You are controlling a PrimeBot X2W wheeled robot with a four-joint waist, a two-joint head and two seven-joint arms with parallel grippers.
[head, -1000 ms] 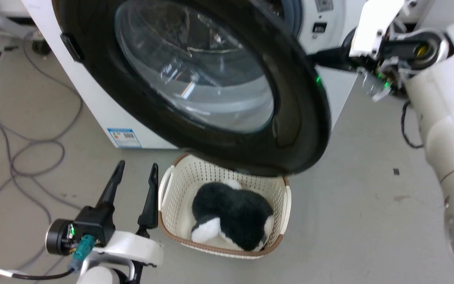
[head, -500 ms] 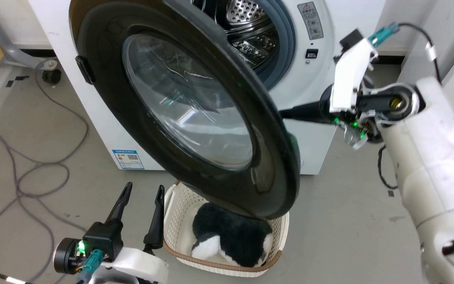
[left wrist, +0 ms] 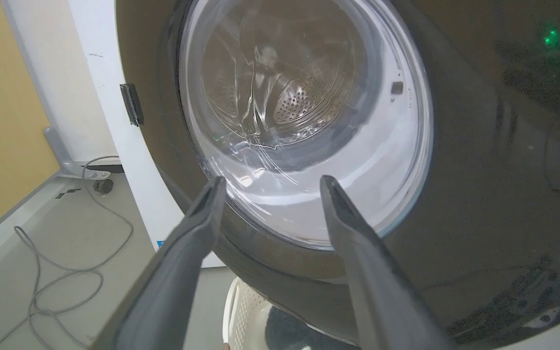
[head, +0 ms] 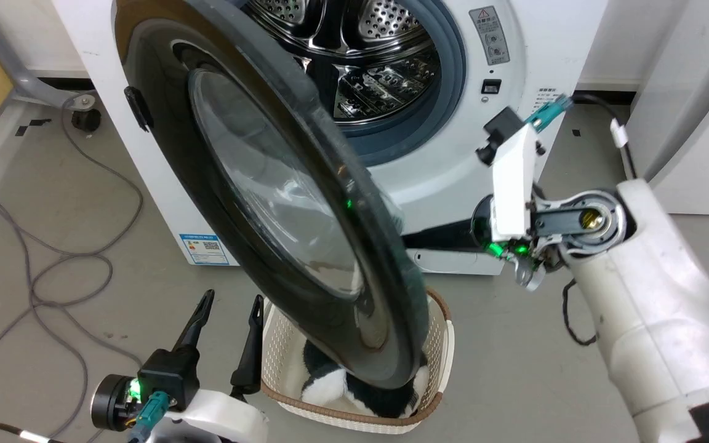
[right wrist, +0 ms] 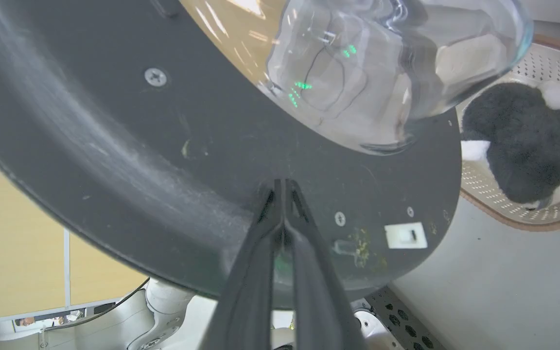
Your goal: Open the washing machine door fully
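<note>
**Head view: washing machine door (head: 280, 215) part open, right hand (right wrist: 280, 187) closed against its inner face**

The glossy black door is hinged at the left side of the white washing machine (head: 514, 37) and stands out from the front at a wide angle, not flat back against the cabinet. Behind it, the steel drum (head: 360, 61) and the grey rubber gasket (head: 447, 80) are exposed. The door's free edge hangs low over a cream laundry basket (head: 444, 344) on the floor (head: 514, 369). A black and white plush toy (right wrist: 518, 146) lies in the basket.

From the right wrist view, the right hand's two dark fingers are pressed together with nothing between them. Their tips touch the matte black inner face of the door, just below the clear domed glass, near a screw and a small white latch piece.

The left hand (head: 234, 296) is low at the left, beside the basket and apart from the door, with its fingers spread and holding nothing. Its wrist view looks up at the door's outer face and round glass. A blue label (head: 204, 246) sits low on the machine's front, and grey cables (head: 53, 277) loop across the floor to the left.
</note>
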